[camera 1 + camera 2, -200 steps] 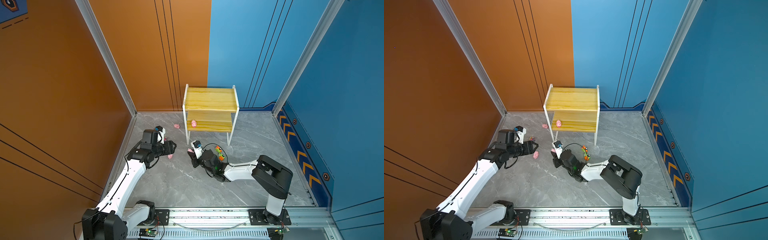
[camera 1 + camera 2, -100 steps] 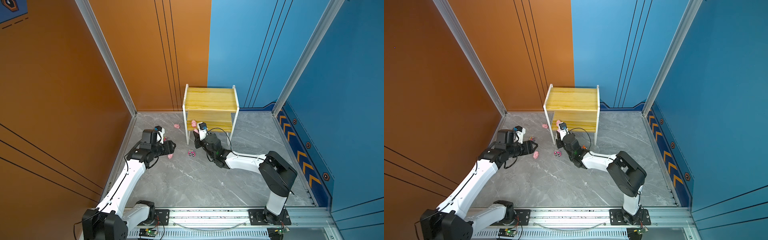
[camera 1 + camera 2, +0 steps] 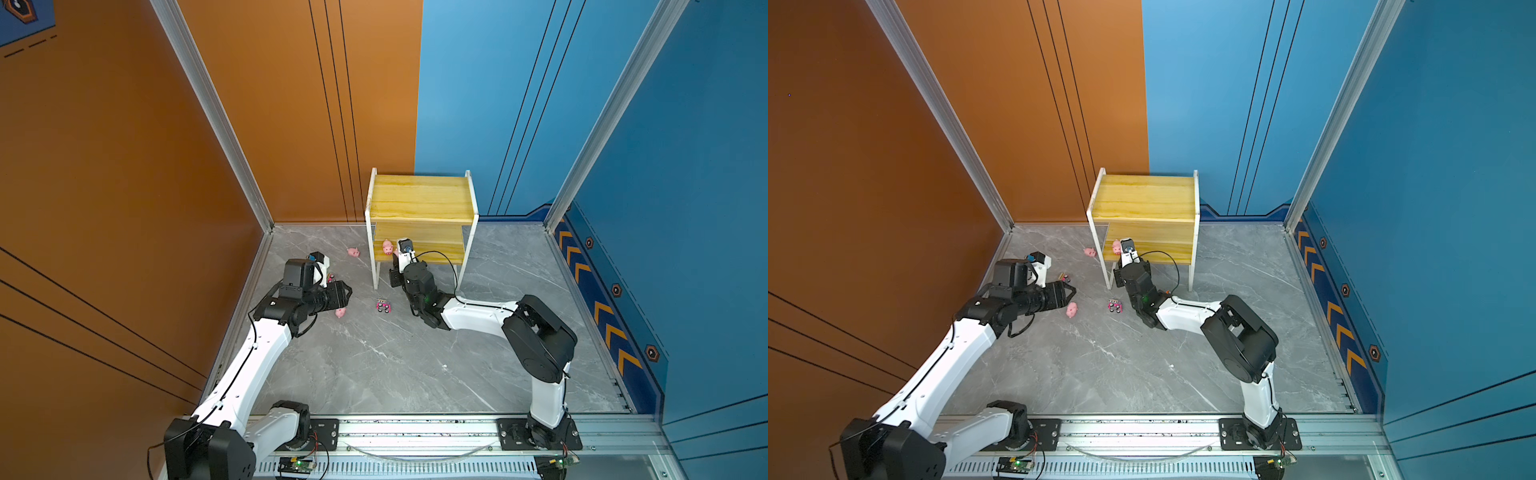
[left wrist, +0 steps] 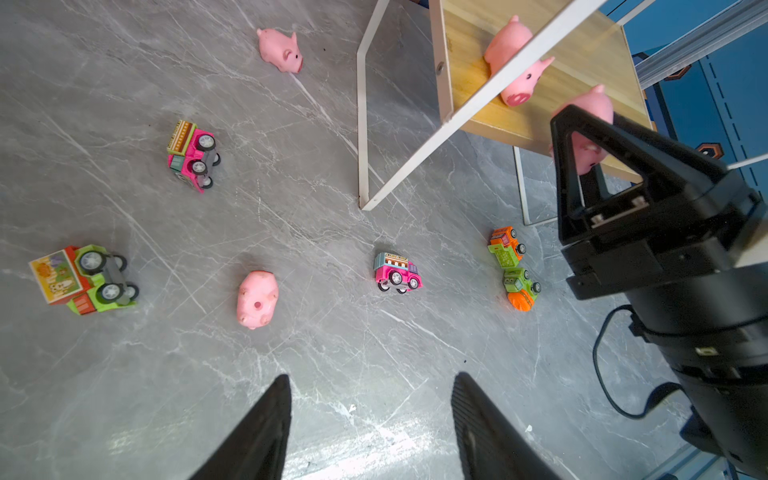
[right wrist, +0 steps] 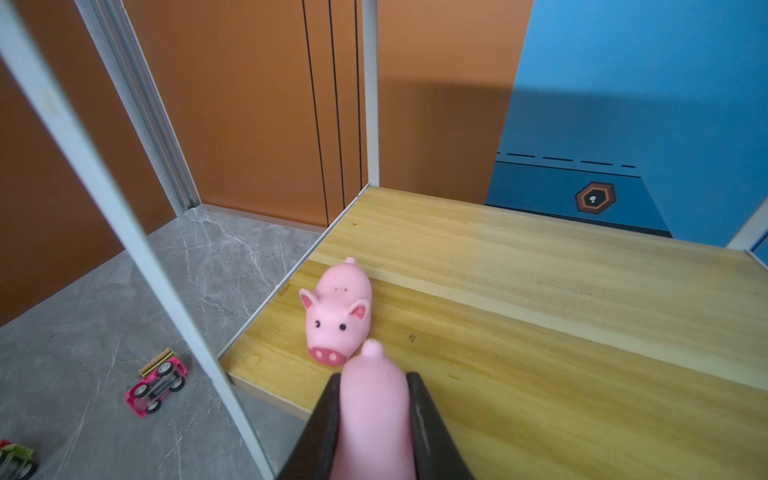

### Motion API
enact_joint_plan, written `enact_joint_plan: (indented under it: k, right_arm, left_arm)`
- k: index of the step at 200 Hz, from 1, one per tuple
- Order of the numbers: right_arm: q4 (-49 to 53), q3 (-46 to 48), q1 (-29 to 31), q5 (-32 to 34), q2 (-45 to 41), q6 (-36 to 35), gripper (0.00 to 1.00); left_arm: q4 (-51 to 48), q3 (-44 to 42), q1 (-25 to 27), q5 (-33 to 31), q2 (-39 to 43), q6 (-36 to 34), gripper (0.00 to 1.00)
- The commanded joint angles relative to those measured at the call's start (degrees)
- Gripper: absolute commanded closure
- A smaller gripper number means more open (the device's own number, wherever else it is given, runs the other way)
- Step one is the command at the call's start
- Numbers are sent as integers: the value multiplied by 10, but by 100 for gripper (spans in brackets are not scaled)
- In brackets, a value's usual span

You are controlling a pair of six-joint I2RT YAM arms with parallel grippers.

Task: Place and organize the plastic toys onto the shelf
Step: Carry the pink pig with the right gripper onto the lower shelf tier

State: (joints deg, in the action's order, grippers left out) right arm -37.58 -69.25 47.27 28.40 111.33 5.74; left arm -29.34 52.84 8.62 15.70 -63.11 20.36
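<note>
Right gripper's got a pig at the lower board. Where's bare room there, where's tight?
Lower board is bare from the resting pig across to its other end. Top board is all bare. Tight: the front corner by the white post, where the held pig in the right gripper is right beside the resting one.

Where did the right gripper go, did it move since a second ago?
Yes. The right gripper went from the floor in front of the shelf up to its lower board, holding a pink pig.
</note>
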Motion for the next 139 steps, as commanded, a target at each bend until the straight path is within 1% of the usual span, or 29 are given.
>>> enact_joint_plan:
  k: [1,80,139]
  right_arm:
    - [-30,-23,-2,48,14,-8,74]
    - [-38,-62,-8,101,49,6,73]
    - [-22,-85,-14,107,69,23,72]
  left_arm:
    - [4,-8,-4,13,5,-8,37]
    - [4,-9,-3,15,5,-8,37]
    - [4,-11,-3,14,9,-8,37]
